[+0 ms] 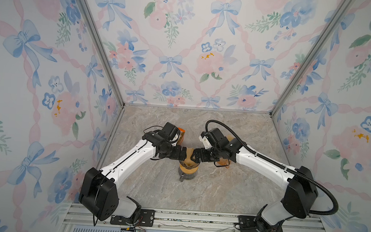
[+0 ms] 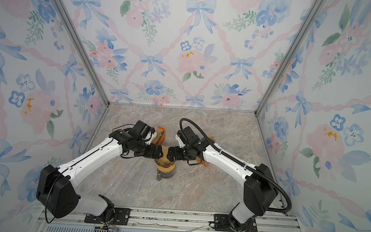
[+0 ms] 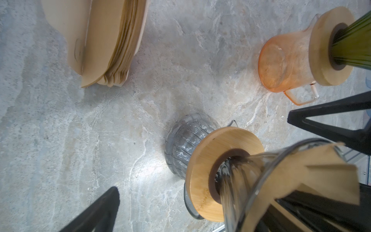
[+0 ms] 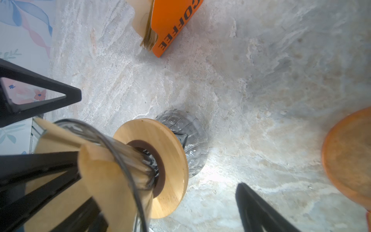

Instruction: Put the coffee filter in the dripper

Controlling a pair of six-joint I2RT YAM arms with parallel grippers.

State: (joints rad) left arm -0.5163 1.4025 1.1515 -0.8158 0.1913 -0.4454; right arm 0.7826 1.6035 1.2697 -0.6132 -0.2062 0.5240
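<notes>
Left arm (image 1: pixel 129 159) and right arm (image 1: pixel 263 163): white link shells, black joint housings. Right arm carries black corrugated conduit (image 1: pixel 335 206). Black screwed base plates (image 1: pixel 147 217).

Shows a tan coffee filter (image 3: pixel 321 170), wood-collared clear dripper (image 3: pixel 202 158), smoky ribbed carafe (image 3: pixel 180 140), orange black-lettered box (image 4: pixel 172 22), veined grey-beige table (image 3: pixel 80 140)

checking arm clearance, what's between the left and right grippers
The brown coffee filter, standing in the dripper, fills the gap between the left gripper and the right gripper. Both top views show it.
</notes>
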